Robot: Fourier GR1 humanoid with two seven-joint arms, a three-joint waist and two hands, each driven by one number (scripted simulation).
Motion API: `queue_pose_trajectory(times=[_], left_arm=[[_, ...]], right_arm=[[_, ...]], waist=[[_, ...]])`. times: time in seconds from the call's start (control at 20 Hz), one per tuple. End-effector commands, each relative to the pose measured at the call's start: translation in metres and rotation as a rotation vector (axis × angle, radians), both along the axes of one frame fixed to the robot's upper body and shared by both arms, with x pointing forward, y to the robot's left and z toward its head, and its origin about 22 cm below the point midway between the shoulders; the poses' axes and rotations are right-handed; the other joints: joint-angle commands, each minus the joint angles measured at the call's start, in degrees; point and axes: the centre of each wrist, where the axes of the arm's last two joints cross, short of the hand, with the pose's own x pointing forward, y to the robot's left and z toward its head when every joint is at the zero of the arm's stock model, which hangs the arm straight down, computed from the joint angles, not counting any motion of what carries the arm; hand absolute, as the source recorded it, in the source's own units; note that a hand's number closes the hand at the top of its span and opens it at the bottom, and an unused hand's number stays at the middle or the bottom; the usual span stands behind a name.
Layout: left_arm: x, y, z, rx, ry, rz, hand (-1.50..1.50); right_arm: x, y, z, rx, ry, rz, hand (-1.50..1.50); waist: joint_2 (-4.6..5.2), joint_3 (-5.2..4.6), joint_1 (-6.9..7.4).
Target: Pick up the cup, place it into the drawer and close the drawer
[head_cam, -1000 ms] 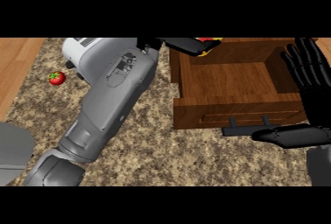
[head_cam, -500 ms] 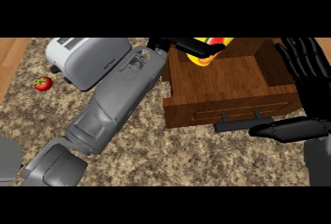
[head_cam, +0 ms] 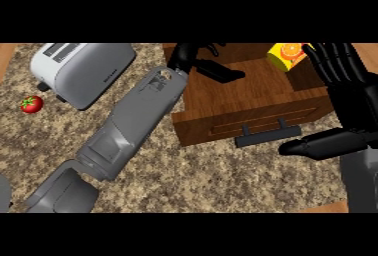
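Note:
The cup (head_cam: 286, 54) is yellow with an orange-slice print and sits at the far right of the open wooden drawer (head_cam: 251, 97), its top cut off by the view's edge. My left hand (head_cam: 193, 56) hangs over the drawer's far left corner, apart from the cup, with its fingers (head_cam: 221, 73) relaxed and holding nothing. The drawer's front carries a black handle (head_cam: 267, 135). My right hand (head_cam: 347, 95) stands open at the right, fingers up beside the cup. Its thumb (head_cam: 317, 146) points left, just right of the handle.
A silver toaster (head_cam: 81, 67) lies at the upper left of the speckled counter (head_cam: 221, 175), with a small tomato (head_cam: 31, 104) beside it. My left forearm (head_cam: 133, 130) crosses the counter diagonally up to the drawer.
The cup was in my left hand above the drawer; now it sits apart from that hand at the drawer's far right. The left hand has opened. The right hand has kept its pose.

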Motion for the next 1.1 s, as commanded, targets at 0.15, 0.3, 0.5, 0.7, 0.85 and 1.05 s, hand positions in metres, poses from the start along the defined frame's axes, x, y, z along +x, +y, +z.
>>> queue_pose_trajectory(times=[0.15, 0.3, 0.5, 0.7, 0.85, 1.05], left_arm=[[-0.003, 0.002, -0.006, -0.176, -0.017, 0.011, -1.50], [-0.006, -0.001, -0.001, -0.275, -0.063, -0.051, -1.50], [-0.004, -0.006, 0.018, -0.390, -0.111, -0.028, -1.50], [-0.002, -0.004, 0.016, -0.418, -0.133, 0.037, -1.50], [-0.003, 0.000, 0.005, -0.429, -0.136, 0.046, -1.50], [-0.002, 0.005, -0.001, -0.439, -0.099, 0.068, -1.50]], right_arm=[[0.007, 0.029, 0.000, 0.011, 0.010, 0.242, -1.50], [0.007, 0.048, -0.002, -0.007, 0.019, 0.398, 1.50], [0.006, 0.043, -0.002, -0.152, 0.105, 0.543, 1.50], [0.000, 0.030, -0.003, -0.445, 0.187, 0.543, 1.50], [-0.013, 0.035, -0.014, -0.559, 0.222, 0.486, -1.50], [-0.030, 0.031, -0.025, -0.733, 0.157, 0.348, -1.50]], waist=[[0.99, -0.09, -1.94], [0.66, -0.15, -1.23], [-0.41, -0.18, 0.26], [-0.97, -0.18, 2.44], [-1.45, -0.14, 3.96], [-2.17, -0.06, 6.86]])
